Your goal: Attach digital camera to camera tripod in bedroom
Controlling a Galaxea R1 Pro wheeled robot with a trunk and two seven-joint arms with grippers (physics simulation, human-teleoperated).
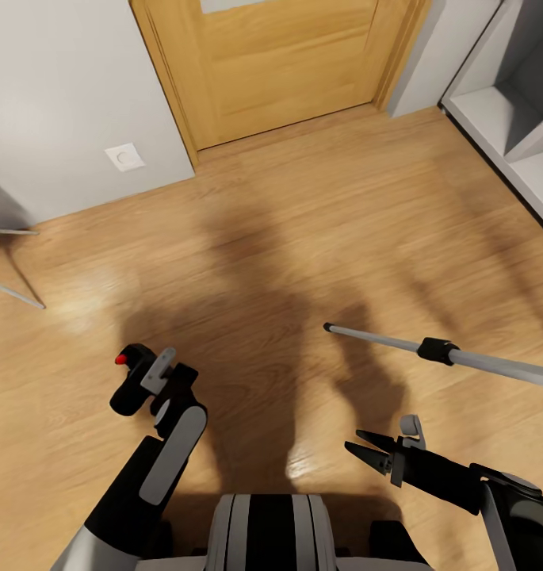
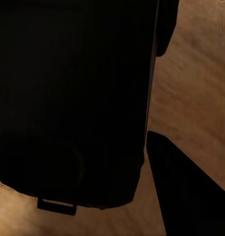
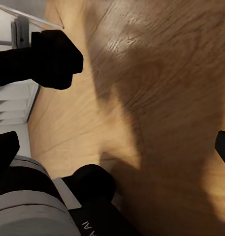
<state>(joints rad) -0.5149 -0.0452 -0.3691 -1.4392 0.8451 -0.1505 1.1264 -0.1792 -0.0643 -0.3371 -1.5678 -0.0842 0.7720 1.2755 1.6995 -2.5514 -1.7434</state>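
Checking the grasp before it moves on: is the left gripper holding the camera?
Yes, the left gripper is shut on the digital camera.

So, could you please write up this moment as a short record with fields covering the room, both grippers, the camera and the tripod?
setting: bedroom, light wood floor, oak door, white shelf at the right
left gripper: shut on the digital camera, held above the floor
digital camera: black, red dot on top, not yet on the tripod
right gripper: open, holding nothing
camera tripod: a silver leg with a black joint reaches in from the right, ahead of the right gripper; its head cannot be seen
wall: light grey with a white socket plate
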